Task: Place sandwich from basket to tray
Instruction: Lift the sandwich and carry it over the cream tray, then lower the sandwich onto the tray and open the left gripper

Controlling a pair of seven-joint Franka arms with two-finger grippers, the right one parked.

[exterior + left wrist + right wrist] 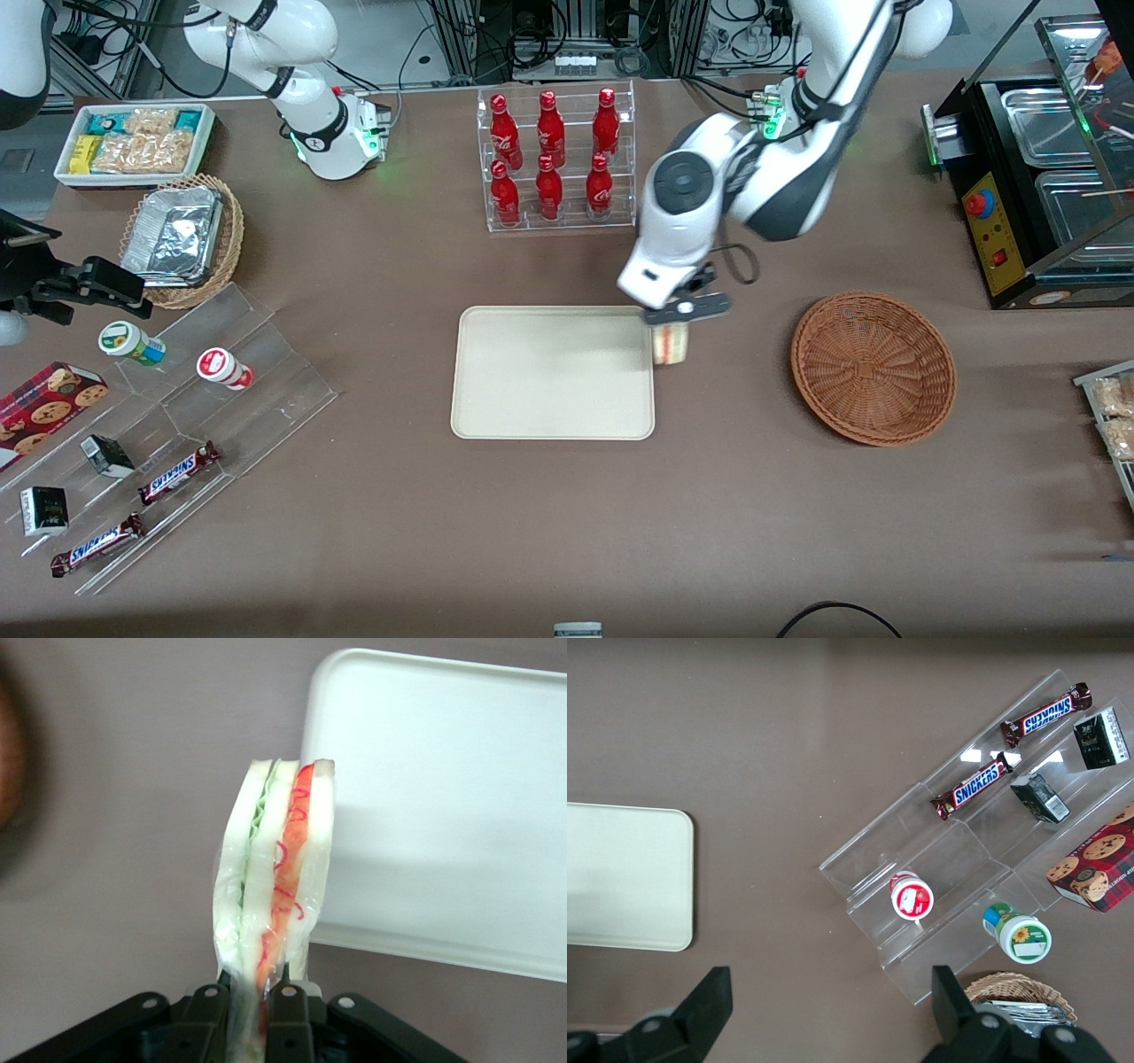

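Note:
My left gripper [671, 330] is shut on the sandwich [671, 344], a pale wedge in clear wrap with green and red filling, and holds it in the air beside the edge of the tray [532, 416] that faces the basket. In the left wrist view the sandwich [275, 877] hangs between my two black fingers [285, 1014], next to a rounded corner of the cream tray [443, 806]. The reddish-brown wicker basket [873, 367] sits empty toward the working arm's end of the table. The tray is bare.
A clear rack of red bottles [554, 159] stands farther from the front camera than the tray. A clear stepped shelf with snack bars and small jars [168, 416], a tan wicker basket with a foil container [182, 237] and a white bin of snack packets [133, 142] lie toward the parked arm's end. A black appliance [1036, 177] stands near the basket.

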